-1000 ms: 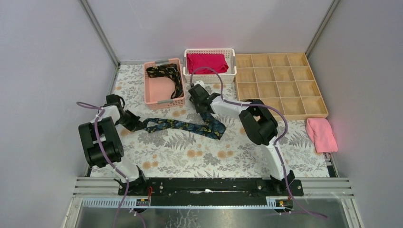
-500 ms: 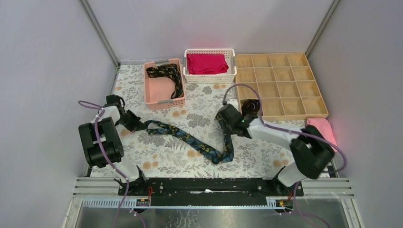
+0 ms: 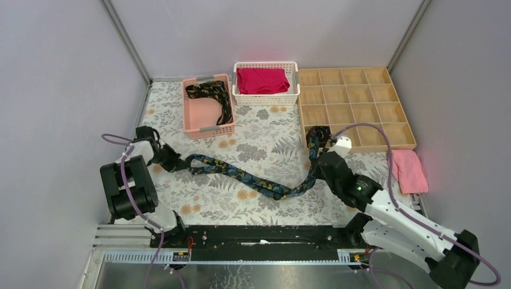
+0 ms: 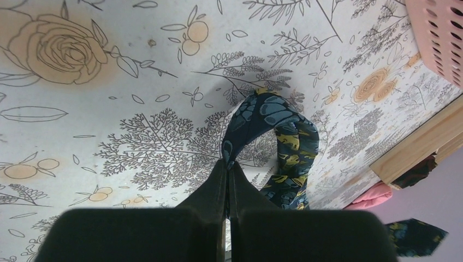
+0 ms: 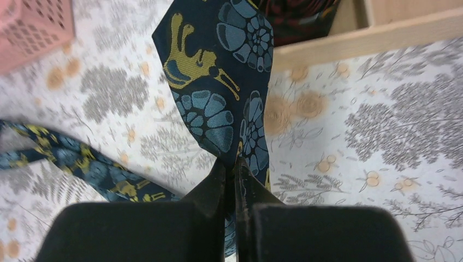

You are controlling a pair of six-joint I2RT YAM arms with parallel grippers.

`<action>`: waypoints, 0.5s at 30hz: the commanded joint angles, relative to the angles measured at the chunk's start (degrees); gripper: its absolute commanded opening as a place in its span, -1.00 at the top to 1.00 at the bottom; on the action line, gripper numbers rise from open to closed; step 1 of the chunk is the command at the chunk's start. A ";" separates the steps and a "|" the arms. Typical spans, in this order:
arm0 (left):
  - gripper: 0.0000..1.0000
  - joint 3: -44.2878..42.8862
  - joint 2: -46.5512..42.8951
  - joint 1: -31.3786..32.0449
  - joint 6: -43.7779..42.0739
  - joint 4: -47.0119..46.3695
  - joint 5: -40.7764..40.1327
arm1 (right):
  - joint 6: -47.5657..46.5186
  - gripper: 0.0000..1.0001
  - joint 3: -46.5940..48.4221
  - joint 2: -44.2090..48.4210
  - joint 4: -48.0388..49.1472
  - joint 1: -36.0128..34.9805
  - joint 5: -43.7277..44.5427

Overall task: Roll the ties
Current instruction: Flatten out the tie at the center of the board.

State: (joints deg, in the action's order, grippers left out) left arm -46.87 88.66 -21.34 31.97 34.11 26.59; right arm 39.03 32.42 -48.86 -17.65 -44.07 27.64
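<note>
A black tie with a blue and gold floral pattern (image 3: 253,181) stretches across the floral mat between both grippers. My left gripper (image 3: 176,164) is shut on its narrow end; the left wrist view shows that end (image 4: 267,131) looped in front of the closed fingers. My right gripper (image 3: 317,167) is shut on its wide end (image 5: 218,82), held raised near the wooden tray. A second tie with gold-brown pattern (image 3: 211,95) lies in the pink basket (image 3: 199,115). A small dark coil (image 3: 317,133) sits in a front-left compartment of the wooden tray.
A white basket (image 3: 266,96) holds a folded red cloth (image 3: 261,80). The wooden compartment tray (image 3: 355,107) stands at back right. A pink towel (image 3: 407,170) lies at the right edge. Grey walls enclose the mat.
My right arm has swung from the back centre toward the front right, pulling the tie's wide end with it and stretching the tie out. My left gripper kept its hold, shifting slightly.
</note>
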 commanded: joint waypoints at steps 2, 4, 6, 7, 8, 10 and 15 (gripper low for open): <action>1.00 2.14 -1.56 0.14 -0.86 -3.47 2.77 | -1.75 1.00 -0.02 6.92 1.11 0.30 14.21; 1.00 2.95 -1.73 0.16 -0.65 -4.42 3.46 | -2.56 1.00 0.72 7.01 0.06 0.30 18.31; 1.00 3.90 -1.83 0.20 -0.10 -5.44 4.50 | -1.81 1.00 1.51 6.16 -1.89 0.30 20.96; 1.00 4.35 -1.87 0.30 0.32 -6.05 5.03 | -1.23 1.00 1.31 5.63 -1.76 0.30 21.99; 1.00 4.77 -2.03 0.32 0.81 -6.61 5.62 | 0.84 1.00 1.14 5.01 -3.16 0.28 24.05; 1.00 5.62 -2.46 0.34 1.86 -7.96 6.05 | 5.45 1.00 0.20 4.43 -5.09 0.30 29.09; 1.00 6.23 -2.32 0.42 3.36 -8.84 5.69 | 9.75 1.00 0.29 4.94 -4.93 0.30 35.80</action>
State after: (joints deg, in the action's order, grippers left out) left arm -41.32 87.37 -21.10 33.76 29.12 31.03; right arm 41.47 31.40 -44.16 -21.04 -44.07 52.45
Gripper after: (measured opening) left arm 0.033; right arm 0.036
